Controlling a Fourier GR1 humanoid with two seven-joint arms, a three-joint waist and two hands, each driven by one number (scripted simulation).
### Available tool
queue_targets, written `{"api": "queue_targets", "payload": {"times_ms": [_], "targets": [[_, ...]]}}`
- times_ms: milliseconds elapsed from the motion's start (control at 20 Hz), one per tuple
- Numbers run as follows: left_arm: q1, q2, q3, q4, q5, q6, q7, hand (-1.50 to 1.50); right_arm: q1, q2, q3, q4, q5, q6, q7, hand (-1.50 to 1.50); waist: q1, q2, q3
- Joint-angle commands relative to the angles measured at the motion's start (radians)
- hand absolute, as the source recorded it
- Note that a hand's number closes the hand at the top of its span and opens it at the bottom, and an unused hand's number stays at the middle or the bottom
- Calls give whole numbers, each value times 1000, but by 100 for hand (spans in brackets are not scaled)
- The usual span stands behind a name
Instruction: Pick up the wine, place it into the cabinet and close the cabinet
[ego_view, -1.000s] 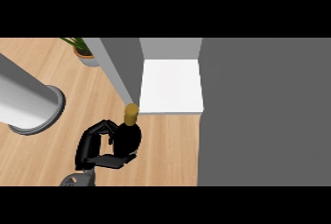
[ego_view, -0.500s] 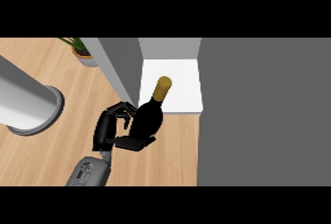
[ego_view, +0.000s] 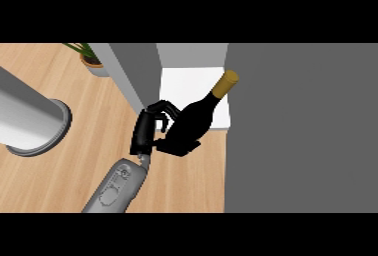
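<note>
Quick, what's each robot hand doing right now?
Left hand: closed, holding the wine.
Right hand: not in view.

no text, number, brand or sign can be read anywhere in the view. the dark wine bottle (ego_view: 193, 120) near the centre shows only a plain body and a gold top. the grey forearm (ego_view: 118, 187) at lower left bears faint marks, too unclear to read.

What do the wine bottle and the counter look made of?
The wine bottle looks like dark glass: black and smooth, with a gold foil-like cap. The counter looks like a smooth, hard material: white and plain, with no grain lines.
</note>
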Motion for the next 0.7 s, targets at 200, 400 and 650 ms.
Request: {"api": "queue_targets", "payload": {"times_ms": [200, 400, 650], "targets": [[-184, 0, -117, 165, 199, 154, -8, 150, 49, 8, -39, -89, -68, 36, -6, -150, -12, 3, 0], [-262, 0, -180, 250, 246, 223, 35, 150, -5, -17, -86, -89, -140, 11, 49, -150, -14, 6, -1], [-352, 0, -197, 358, 200, 266, 101, 150, 39, -33, -107, -134, -159, 36, 50, -150, -19, 3, 0]]}}
